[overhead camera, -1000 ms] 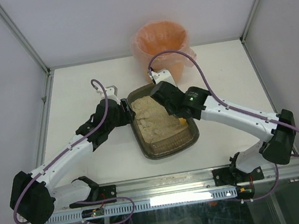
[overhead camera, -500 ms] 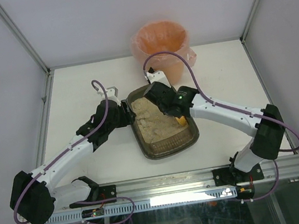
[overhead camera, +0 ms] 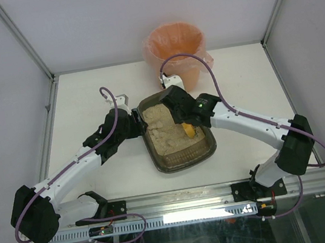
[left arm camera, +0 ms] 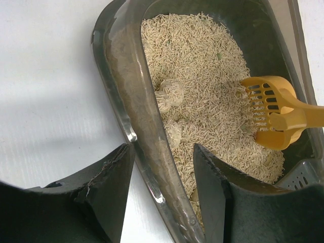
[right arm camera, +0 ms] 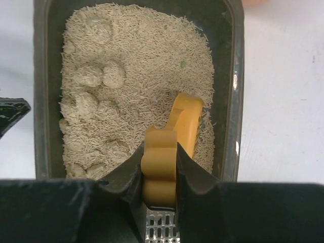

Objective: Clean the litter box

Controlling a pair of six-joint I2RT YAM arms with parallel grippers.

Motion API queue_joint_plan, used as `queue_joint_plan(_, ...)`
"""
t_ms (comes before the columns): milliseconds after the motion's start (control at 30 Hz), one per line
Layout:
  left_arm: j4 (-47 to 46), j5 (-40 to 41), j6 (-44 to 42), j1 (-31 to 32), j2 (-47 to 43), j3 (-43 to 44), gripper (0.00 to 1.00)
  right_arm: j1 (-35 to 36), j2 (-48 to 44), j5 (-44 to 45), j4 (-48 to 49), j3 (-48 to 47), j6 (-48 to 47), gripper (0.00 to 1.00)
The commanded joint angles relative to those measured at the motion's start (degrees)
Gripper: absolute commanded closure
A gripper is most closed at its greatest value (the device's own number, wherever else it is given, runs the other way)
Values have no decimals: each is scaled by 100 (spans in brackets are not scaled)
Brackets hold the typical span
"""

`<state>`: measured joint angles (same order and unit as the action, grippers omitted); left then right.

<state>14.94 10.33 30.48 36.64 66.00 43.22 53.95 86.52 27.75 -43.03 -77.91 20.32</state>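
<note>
The litter box (overhead camera: 184, 166) is a dark tray of beige litter at the table's middle. My left gripper (overhead camera: 137, 125) straddles its left rim (left arm camera: 119, 66), one finger outside and one in the litter, half open. My right gripper (overhead camera: 183, 120) is over the box's far right part, shut on the handle of the yellow slotted scoop (right arm camera: 160, 157). The scoop's head (left arm camera: 271, 114) rests in the litter by the right wall (right arm camera: 230, 76). Pale clumps (right arm camera: 101, 76) lie along the left side of the litter.
The orange-pink bag-lined bucket (overhead camera: 175, 43) stands at the table's back edge, just behind the box. Enclosure walls and posts ring the white table (overhead camera: 85, 96). The right arm's purple cable loops in front of the bucket.
My right gripper has moved the scoop a little to the left in the litter, and more of its yellow head shows. The left arm and the box have not moved.
</note>
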Motion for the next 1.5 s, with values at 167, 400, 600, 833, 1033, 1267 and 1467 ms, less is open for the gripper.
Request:
queue_joint_plan(167, -236, 137, -129, -29, -105, 165, 47, -22, -231, -1103, 968, 128, 834, 100)
queue_joint_plan(400, -225, 129, -99, -26, -94, 146, 48, -210, -510, -1650, 1381, 470, 1244, 100)
queue_joint_plan(600, -226, 132, -95, -27, -87, 155, 48, -453, -913, -2099, 1851, 889, 1577, 100)
queue_joint_plan(833, -224, 127, -95, -32, -53, 177, 48, -597, -1333, -2366, 2129, 1322, 1840, 100)
queue_joint_plan(1033, -225, 89, -87, -33, -1, 207, 48, -887, -1886, -2295, 2393, 2166, 2269, 100)
queue_joint_plan(1267, -227, -66, -109, -30, 139, 285, 48, -1315, -2788, -2192, 2714, 3488, 2901, 100)
queue_joint_plan(1467, -229, -259, -174, -20, 343, 379, 49, -1438, -2942, -2597, 2885, 4062, 3337, 100)
